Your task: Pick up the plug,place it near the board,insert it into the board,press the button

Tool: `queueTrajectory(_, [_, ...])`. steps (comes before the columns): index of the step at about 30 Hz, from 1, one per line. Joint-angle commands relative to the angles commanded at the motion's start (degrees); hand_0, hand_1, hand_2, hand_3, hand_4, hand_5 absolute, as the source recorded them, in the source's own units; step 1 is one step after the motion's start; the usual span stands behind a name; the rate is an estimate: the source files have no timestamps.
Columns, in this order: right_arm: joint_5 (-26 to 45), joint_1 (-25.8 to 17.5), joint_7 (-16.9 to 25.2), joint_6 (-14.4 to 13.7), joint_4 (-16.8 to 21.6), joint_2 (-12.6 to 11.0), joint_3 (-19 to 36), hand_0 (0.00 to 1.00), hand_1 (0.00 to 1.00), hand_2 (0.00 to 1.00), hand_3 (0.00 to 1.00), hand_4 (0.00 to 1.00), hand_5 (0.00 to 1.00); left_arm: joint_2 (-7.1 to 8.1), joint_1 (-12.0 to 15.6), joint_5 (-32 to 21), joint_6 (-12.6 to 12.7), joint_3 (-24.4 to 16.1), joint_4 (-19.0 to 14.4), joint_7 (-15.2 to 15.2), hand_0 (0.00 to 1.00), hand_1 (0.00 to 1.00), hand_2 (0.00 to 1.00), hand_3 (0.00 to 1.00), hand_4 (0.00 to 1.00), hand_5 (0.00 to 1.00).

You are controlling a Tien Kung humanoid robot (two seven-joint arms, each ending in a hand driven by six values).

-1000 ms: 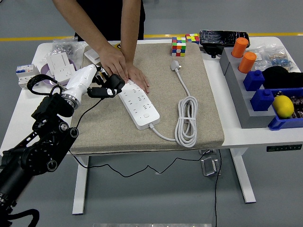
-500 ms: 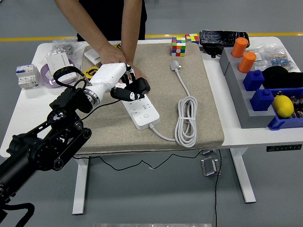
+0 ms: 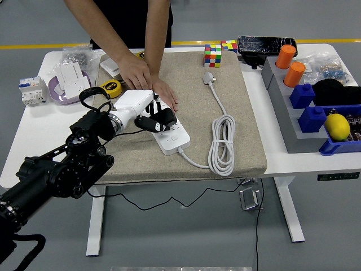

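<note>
A white power strip lies slantwise on the beige mat. My left hand, white-shelled with black fingers, is over the strip's middle, shut on a black plug that sits against the strip's sockets. How deep the plug sits is hidden by the fingers. The plug's black cable trails off the mat's front edge and under the table. A person at the far side presses both hands down on the strip's far end. The strip's button is uncovered just in front of my fingers.
The strip's own white plug and coiled cord lie to the right on the mat. Rubik's cubes stand at the back. A grey and blue organizer with orange cylinders and a lemon is at the right. White sockets and a tape measure are at the left.
My left hand has carried the black plug rightward from beside the strip to over it, then lowered onto the sockets. The person's hands stay on the strip's far end.
</note>
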Motion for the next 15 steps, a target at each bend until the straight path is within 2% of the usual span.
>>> queueTrajectory(15, [-0.11, 0.18, 0.06, -0.02, 0.13, -0.09, 0.21, 0.95, 0.903, 0.834, 0.841, 0.998, 0.959, 1.67, -0.44, 1.71, -0.92, -0.67, 1.3, 0.05, 0.508, 0.512, 0.376, 0.367, 0.613, 0.226])
